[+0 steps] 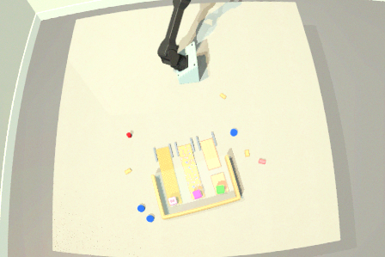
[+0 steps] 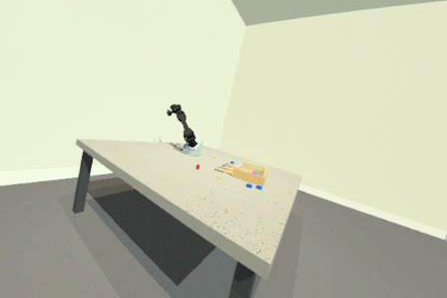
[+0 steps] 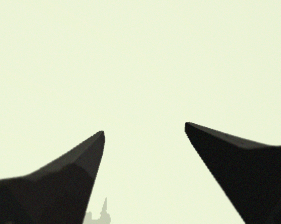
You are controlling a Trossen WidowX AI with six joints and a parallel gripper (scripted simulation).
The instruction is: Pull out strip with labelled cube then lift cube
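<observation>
My gripper (image 3: 145, 130) is open and empty, raised high on the far side of the arm's base from the strips. In the top view, three strips run into a three-sided tray. The left strip (image 1: 169, 179) is orange, darker at its outer part, with a whitish cube with pinkish marks (image 1: 173, 200) at its inner end. The middle strip (image 1: 187, 157) is speckled, with a magenta cube (image 1: 197, 194) (image 2: 254, 172). The right strip (image 1: 210, 154) has a wide gap before its inner piece, which bears a green cube (image 1: 220, 189). The cube's label is too small to read.
Grey rails flank the strips' outer ends. The tray wall (image 1: 202, 209) (image 2: 247, 177) stands around the cubes on three sides. Blue discs (image 1: 234, 132) (image 1: 141, 208), a red piece (image 1: 129, 135) (image 2: 198, 166), a pink block (image 1: 262, 162) and small yellow blocks (image 1: 223, 95) (image 1: 128, 171) lie around it.
</observation>
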